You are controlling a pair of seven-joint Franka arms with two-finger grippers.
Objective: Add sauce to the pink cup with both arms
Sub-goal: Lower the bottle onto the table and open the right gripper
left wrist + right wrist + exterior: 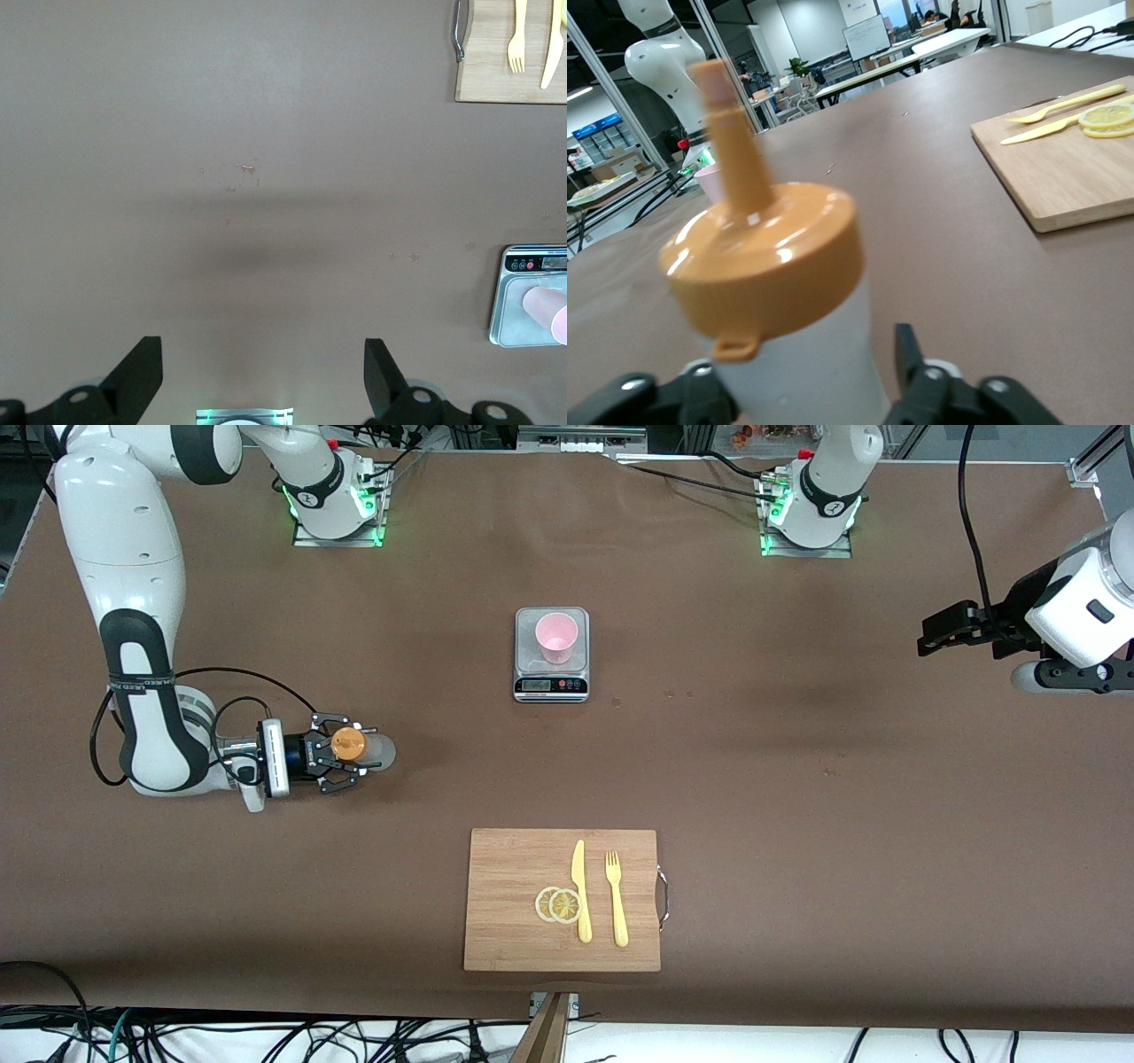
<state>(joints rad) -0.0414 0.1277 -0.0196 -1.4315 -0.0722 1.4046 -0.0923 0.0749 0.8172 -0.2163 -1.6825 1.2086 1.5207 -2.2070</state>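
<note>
The squeeze bottle (pixel 359 748), translucent whitish with an orange nozzle cap, stands upright on the table toward the right arm's end. My right gripper (pixel 342 754) lies level around it, its fingers on either side of the bottle. In the right wrist view the bottle (pixel 788 292) fills the space between the fingers (pixel 911 359), with a small gap showing, so the gripper (pixel 804 367) is open. The pink cup (pixel 556 637) stands on a kitchen scale (pixel 551 684) at mid-table and shows in the left wrist view (pixel 547 310). My left gripper (pixel 927 636) waits open and empty, high over the left arm's end (pixel 260 350).
A wooden cutting board (pixel 514 886) lies nearer to the front camera than the scale. It holds a yellow knife (pixel 581 890), a yellow fork (pixel 616 899) and two lemon slices (pixel 558 904). The robot bases stand along the table's edge farthest from the camera.
</note>
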